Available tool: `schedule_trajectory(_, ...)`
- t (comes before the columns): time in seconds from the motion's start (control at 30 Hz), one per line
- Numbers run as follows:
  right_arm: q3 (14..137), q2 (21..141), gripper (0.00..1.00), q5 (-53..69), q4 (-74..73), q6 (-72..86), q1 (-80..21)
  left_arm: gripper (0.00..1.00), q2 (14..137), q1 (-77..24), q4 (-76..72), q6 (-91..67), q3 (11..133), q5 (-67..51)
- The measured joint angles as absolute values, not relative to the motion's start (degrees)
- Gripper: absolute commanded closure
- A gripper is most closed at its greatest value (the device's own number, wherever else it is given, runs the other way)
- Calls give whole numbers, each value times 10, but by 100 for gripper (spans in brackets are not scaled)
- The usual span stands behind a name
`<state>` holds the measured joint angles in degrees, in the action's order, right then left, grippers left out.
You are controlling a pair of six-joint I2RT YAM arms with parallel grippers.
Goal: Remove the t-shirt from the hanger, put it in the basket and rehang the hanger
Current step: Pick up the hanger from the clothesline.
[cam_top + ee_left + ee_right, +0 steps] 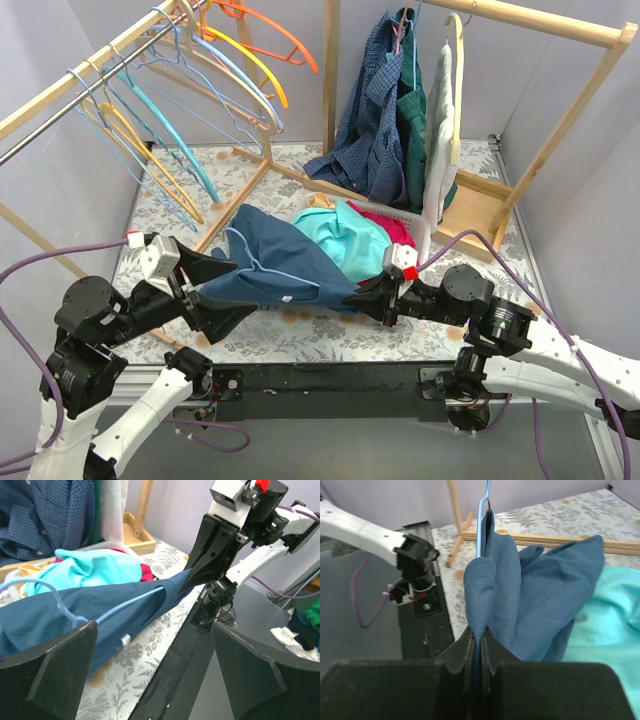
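Note:
A dark blue t-shirt (280, 262) is held up by my right gripper above the flowered table, with a light blue wire hanger (248, 262) still inside it. My right gripper (368, 290) is shut on a fold of the shirt's edge (481, 592); the hanger's wire (481, 527) rises just behind that fold. My left gripper (238, 290) is open at the shirt's left end. In the left wrist view the shirt (65, 617) and hanger wire (122, 610) pass by its left finger (50, 675), untouched as far as I can see.
Teal and red garments (352, 235) are piled behind the shirt. A rail of coloured hangers (200, 90) stands at the back left. A wooden rack (560, 110) with hung clothes (385, 115) stands at the back right. The table's black front edge (330, 378) is near.

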<state>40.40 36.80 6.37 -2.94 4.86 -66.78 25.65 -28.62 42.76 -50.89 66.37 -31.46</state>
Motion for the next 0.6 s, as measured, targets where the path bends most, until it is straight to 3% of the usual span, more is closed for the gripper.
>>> schedule_trajectory(0.27, 408, 364, 99, 147, 13, 77, -668, 2, 257, -286, 419, -510, 633, -333)
schedule_trajectory(0.6, 418, 364, 99, 157, 31, 84, -668, 2, 254, -286, 432, -506, 644, -306)
